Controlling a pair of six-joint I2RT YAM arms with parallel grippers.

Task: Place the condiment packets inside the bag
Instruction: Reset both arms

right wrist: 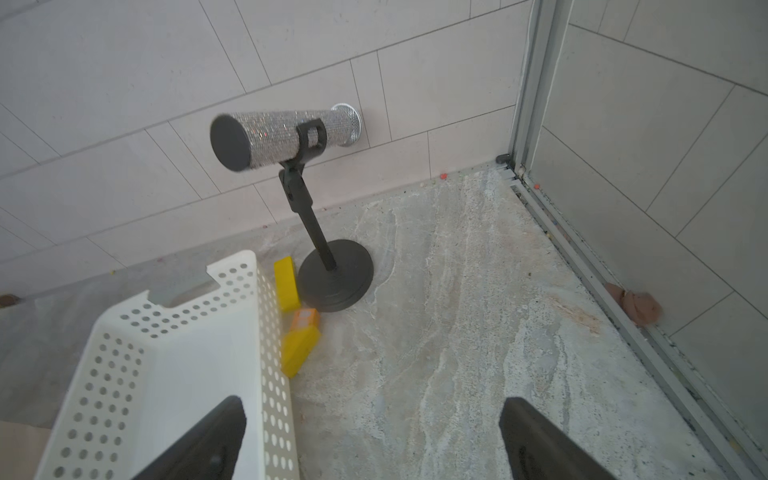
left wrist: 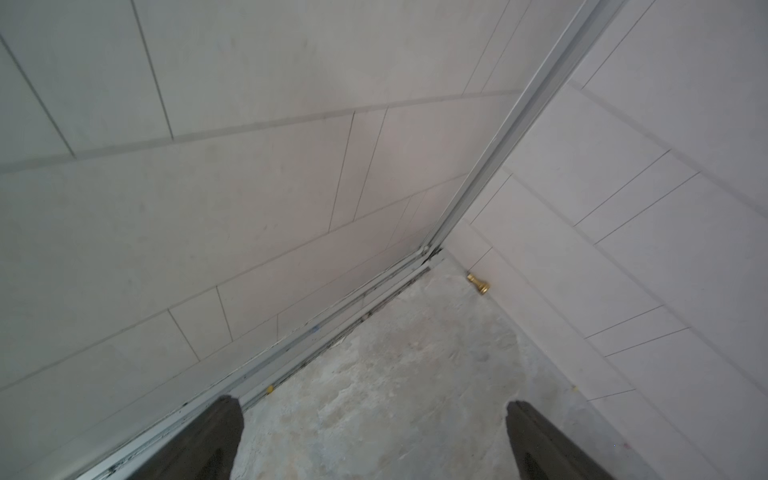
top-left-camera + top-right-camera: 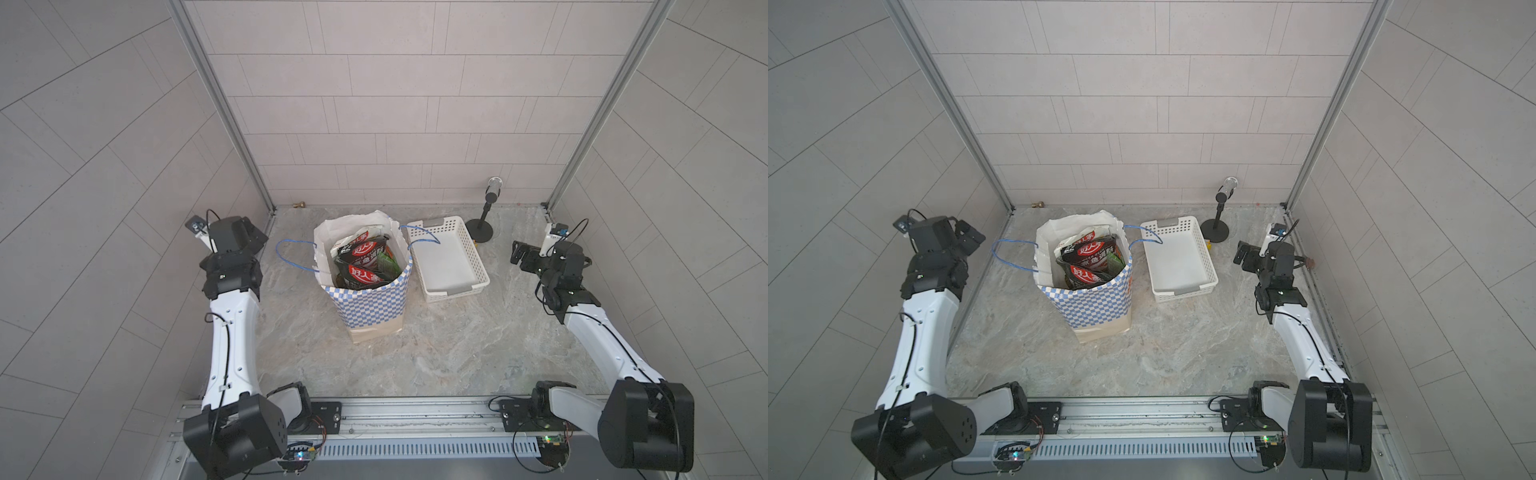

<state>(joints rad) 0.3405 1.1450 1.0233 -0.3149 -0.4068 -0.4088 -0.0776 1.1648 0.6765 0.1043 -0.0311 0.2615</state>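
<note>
Condiment packets (image 3: 360, 266): you are looking at them sitting inside the bag (image 3: 370, 308) on the table (image 3: 415, 357), white basket (image 3: 451, 268) beside it lying empty, left pincer (image 2: 372, 403) and right pincer (image 1: 372, 401) both hanging released, nothing seemingly remaining to load

Soft, even, slightly dim light; faint shadows. Wall tiles (image 3: 124, 124) bow at frame edges. Fingertips (image 1: 208, 440) of the right hand (image 1: 370, 436) look blurred.

Marbled tabletop (image 3: 415, 353), checked bag (image 3: 370, 303), white basket (image 3: 457, 291), microphone stand (image 3: 480, 230), yellow blocks (image 1: 286, 284)
</note>
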